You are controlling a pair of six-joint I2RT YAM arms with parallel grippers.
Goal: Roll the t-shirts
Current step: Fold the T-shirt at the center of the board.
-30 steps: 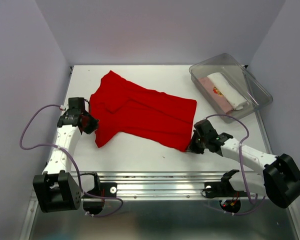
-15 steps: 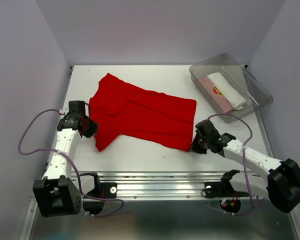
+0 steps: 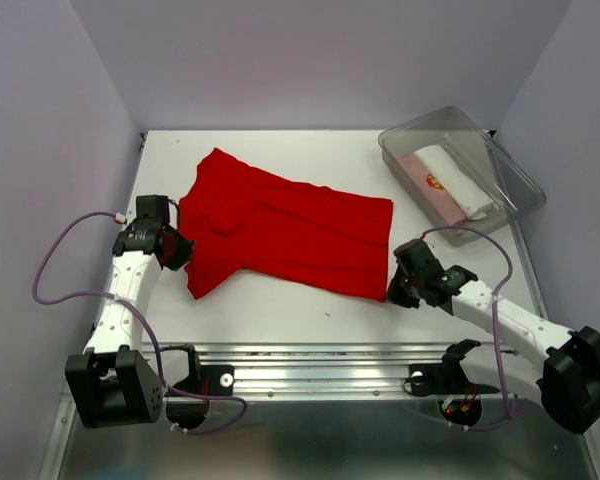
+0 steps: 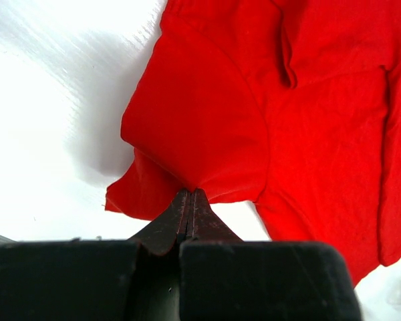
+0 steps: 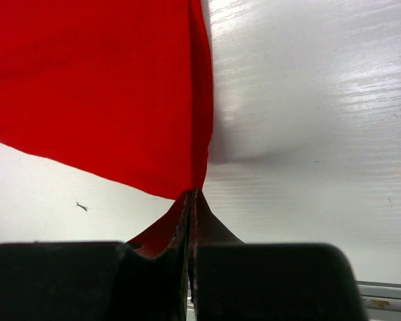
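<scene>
A plain bright red t-shirt [image 3: 285, 230] lies spread flat across the middle of the white table, collar end to the left. My left gripper [image 3: 177, 250] is shut on its near-left edge, by the sleeve. In the left wrist view the shut left gripper [image 4: 190, 194] pinches a fold of the red t-shirt [image 4: 287, 100]. My right gripper [image 3: 393, 290] is shut on the shirt's near-right corner. The right wrist view shows the right gripper [image 5: 192, 195] closed on the tip of the red t-shirt [image 5: 93, 87]. A white roll [image 3: 455, 178] and a pale pink roll [image 3: 418, 180] lie in the bin.
A clear plastic bin [image 3: 435, 114] stands at the back right of the table and holds the two rolls. Purple-grey walls close in the left, right and back. A metal rail [image 3: 310, 365] runs along the near edge between the arm bases.
My right gripper has drawn the shirt's near-right corner a little to the right. The left gripper has shifted only slightly, still holding the left edge.
</scene>
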